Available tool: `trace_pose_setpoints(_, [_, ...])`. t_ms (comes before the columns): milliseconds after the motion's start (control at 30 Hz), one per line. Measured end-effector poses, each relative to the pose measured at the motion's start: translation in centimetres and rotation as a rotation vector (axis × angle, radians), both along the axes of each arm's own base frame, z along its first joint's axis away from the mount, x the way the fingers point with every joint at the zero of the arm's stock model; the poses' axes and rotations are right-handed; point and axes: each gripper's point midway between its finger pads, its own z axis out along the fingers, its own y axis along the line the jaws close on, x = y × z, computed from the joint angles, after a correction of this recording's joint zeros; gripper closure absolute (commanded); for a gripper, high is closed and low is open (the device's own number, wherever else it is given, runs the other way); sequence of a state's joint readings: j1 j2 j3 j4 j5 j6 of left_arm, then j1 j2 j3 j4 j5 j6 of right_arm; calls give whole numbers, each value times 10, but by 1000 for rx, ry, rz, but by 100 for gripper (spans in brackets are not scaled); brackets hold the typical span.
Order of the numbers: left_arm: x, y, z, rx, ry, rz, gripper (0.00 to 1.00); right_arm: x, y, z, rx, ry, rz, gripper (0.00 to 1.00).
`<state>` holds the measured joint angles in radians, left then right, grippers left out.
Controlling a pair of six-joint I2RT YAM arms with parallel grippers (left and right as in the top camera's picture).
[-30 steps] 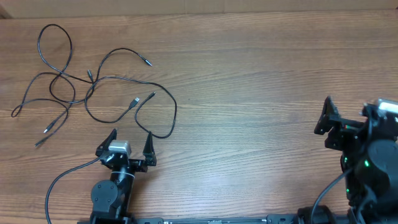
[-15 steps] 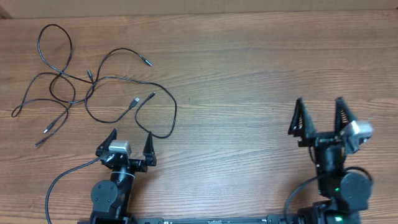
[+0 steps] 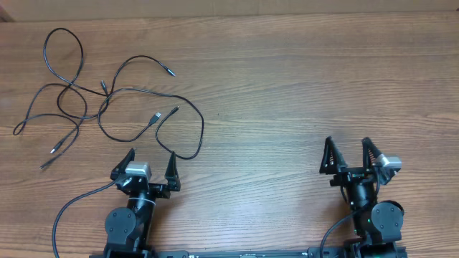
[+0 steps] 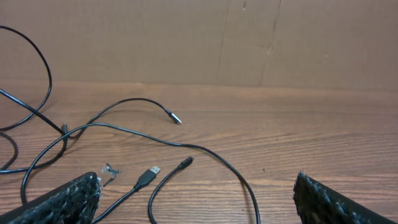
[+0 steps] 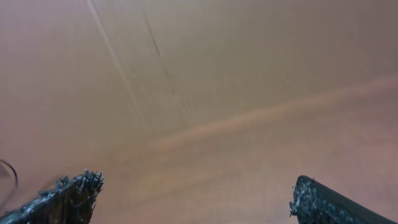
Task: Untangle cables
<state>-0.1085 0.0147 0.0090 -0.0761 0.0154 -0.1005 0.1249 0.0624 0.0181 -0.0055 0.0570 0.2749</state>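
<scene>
We see L gripper and R gripper well above table near edge, fingers spread, pointing fwd; cables tangled far-left corner.

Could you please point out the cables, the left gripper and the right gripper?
cables [image 3: 106, 95]: overhead view, strands crossing mid-tangle.
left gripper [image 3: 151, 155]: overhead view, midway between its fingertips.
right gripper [image 3: 348, 142]: overhead view, midway between its fingertips.

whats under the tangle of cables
Only the bare wooden table shows beneath the cables. Where they cross, the upper one hides a short stretch of the lower one. Nothing else is visible under them.
</scene>
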Motion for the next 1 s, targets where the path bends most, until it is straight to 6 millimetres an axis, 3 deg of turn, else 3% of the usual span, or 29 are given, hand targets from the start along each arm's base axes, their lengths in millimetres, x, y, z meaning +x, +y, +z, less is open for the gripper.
trace_pose_setpoints(67, [0,0,0,0,0,0,1,-2,-1,-9,-4,34,-3,0])
trace_pose_setpoints(1000, [0,0,0,0,0,0,1,-3,-3,-8,-95,21,-12,0])
